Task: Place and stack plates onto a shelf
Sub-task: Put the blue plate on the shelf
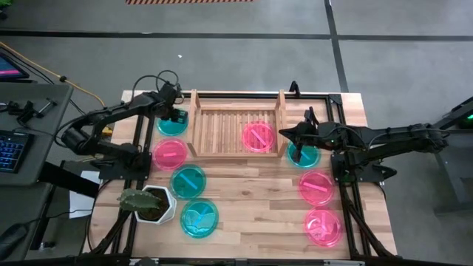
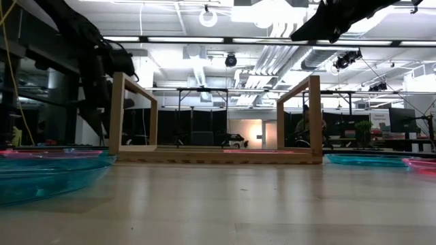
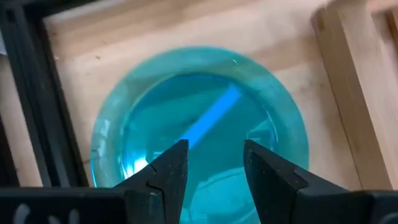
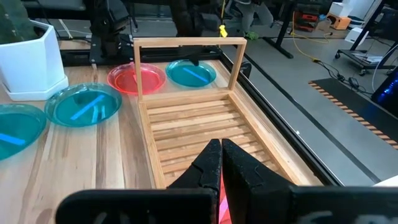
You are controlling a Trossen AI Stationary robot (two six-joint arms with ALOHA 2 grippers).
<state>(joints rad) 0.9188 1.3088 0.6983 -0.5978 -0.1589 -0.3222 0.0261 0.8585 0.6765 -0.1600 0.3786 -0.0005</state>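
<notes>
The bench (image 1: pixel 244 185) is a butcher-block top in a black frame, and the shelf (image 1: pixel 236 131) lies along its far edge, a slatted wooden rack with raised rails at both ends. One pink plate (image 1: pixel 259 137) lies inside the shelf, toward its right end.

The other plates are spread on the bench on both sides. To the left of the shelf a teal plate (image 1: pixel 173 123) lies just beside the left rail, with a second pink plate (image 1: pixel 171 154) nearer the front, then a second teal plate (image 1: pixel 188 179) and a third teal plate (image 1: pixel 199 218) toward the front edge. A white plant pot (image 1: pixel 151 205) stands close to these last two, at the front left. To the right of the shelf a fourth teal plate (image 1: pixel 304 156) lies partly under the right arm, with two pink plates (image 1: pixel 318 186) in a line in front of it.

The left gripper (image 3: pixel 214 165) hangs over the teal plate by the left rail, its fingers spread apart and holding nothing; whether the tips touch the plate is hard to judge. The right gripper (image 4: pixel 221 163) is clenched with its fingers pressed together, empty, above the shelf's right end near the plate inside.
</notes>
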